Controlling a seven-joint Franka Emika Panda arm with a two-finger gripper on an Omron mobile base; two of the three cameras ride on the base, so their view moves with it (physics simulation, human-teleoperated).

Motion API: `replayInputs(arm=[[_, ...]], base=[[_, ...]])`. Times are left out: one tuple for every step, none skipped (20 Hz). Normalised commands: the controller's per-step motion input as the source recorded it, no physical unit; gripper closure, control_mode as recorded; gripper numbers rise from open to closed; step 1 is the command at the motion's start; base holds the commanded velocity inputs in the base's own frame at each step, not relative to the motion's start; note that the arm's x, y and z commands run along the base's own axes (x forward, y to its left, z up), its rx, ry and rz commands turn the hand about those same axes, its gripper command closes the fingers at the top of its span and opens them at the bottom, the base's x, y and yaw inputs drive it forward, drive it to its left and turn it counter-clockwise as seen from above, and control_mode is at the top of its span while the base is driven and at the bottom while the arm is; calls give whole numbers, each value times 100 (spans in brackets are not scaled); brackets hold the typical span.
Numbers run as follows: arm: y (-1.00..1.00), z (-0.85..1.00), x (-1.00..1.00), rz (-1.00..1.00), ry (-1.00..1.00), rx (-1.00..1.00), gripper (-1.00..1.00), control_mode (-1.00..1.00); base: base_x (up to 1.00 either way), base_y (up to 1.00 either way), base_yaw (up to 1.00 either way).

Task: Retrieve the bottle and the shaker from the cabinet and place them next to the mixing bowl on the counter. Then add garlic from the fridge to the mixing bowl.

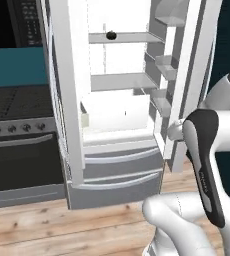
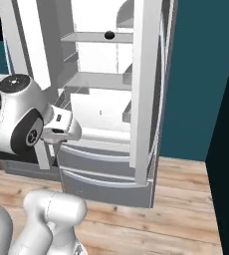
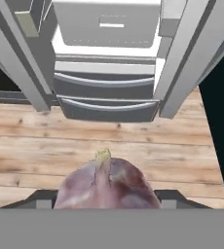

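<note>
Garlic (image 3: 105, 187), a purplish bulb with its stem tip pointing away from my wrist, sits between the tips of my pincer (image 3: 105, 197), whose jaws stand part-open and appear closed on its sides. Straight ahead of the pincer and beyond the bulb stands the open fridge (image 3: 106, 73). I judge the coming move must turn away from it toward the mixing bowl.

**Arm folded up, hand full**

White arm (image 1: 207, 165) is bent at the elbow in front of the base, wrist tipped downward. The hand (image 3: 105, 202) has its fingers clamped round the garlic (image 3: 105, 187), held up off the floor
</note>
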Motion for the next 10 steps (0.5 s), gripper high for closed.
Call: replayInputs(arm=[[0, 0, 0, 0, 0, 0, 100, 100], [0, 0, 0, 0, 0, 0, 100, 100], [0, 0, 0, 0, 0, 0, 100, 100], [0, 0, 0, 0, 0, 0, 100, 100], [0, 0, 0, 0, 0, 0, 100, 100], [0, 0, 0, 0, 0, 0, 100, 100], [0, 0, 0, 0, 0, 0, 100, 100], [0, 0, 0, 0, 0, 0, 100, 100], [0, 0, 0, 0, 0, 0, 100, 100], [0, 0, 0, 0, 0, 0, 100, 100]], base=[[-100, -41, 0], [-100, -36, 0], [-100, -19, 0], [-100, 0, 8], [-100, 1, 21], [-100, 34, 37], [-100, 67, 59], [-100, 77, 69], [-76, 84, 78], [-67, 76, 82]])
